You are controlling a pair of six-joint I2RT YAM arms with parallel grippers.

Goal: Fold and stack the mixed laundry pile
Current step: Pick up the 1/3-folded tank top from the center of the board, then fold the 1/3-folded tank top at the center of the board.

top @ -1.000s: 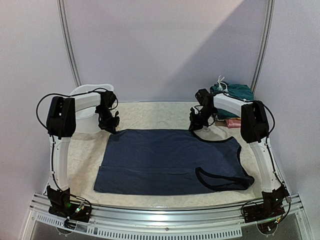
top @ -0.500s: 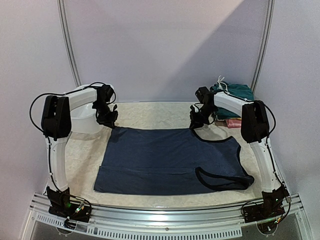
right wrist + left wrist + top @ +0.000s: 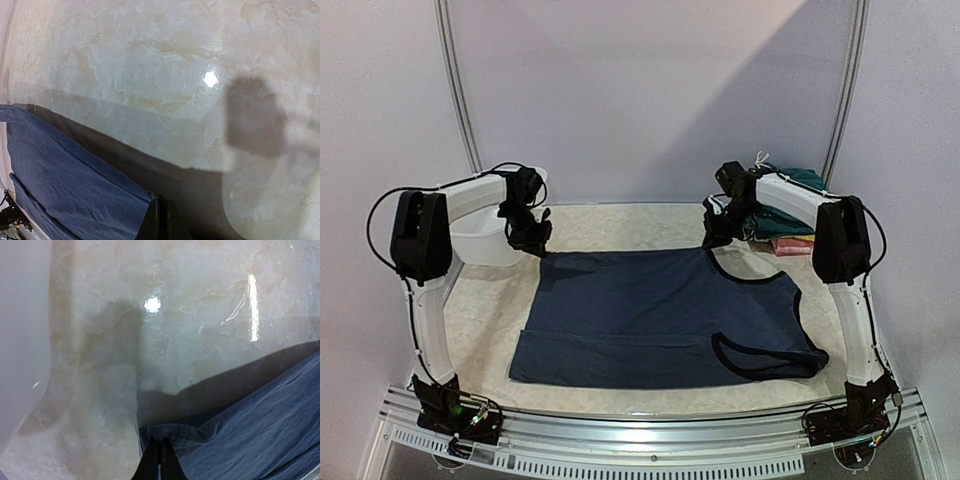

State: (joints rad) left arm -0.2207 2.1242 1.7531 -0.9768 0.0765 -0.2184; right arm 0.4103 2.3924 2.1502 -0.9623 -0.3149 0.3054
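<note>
You have the navy top [image 3: 650, 315] spread flat across the middle of the marbled table [image 3: 620, 222], with its dark-trimmed openings toward your right side. A band of cloth along its near edge lies doubled over the layer beneath.

Your left gripper [image 3: 161, 459] is clenched on the top's far left corner. In the left wrist view, the two fingertips meet with the fabric bunched between them. Your right gripper [image 3: 161, 219] is clamped just as tightly on the far right corner, with the cloth's edge pinched at the fingertips.

Both wrist views show a dark shadow on the table under the far edge, so that edge hangs lifted between the two grippers. The rest of the top lies on the surface.

The white tub [image 3: 480, 243] stands at the far left, just behind your left arm's wrist. The teal shorts [image 3: 800, 183], with their white drawstring [image 3: 761, 163], sit piled at the far right corner behind your right arm. Something pink [image 3: 792, 246] shows beneath them, and both are well apart from the top.
</note>
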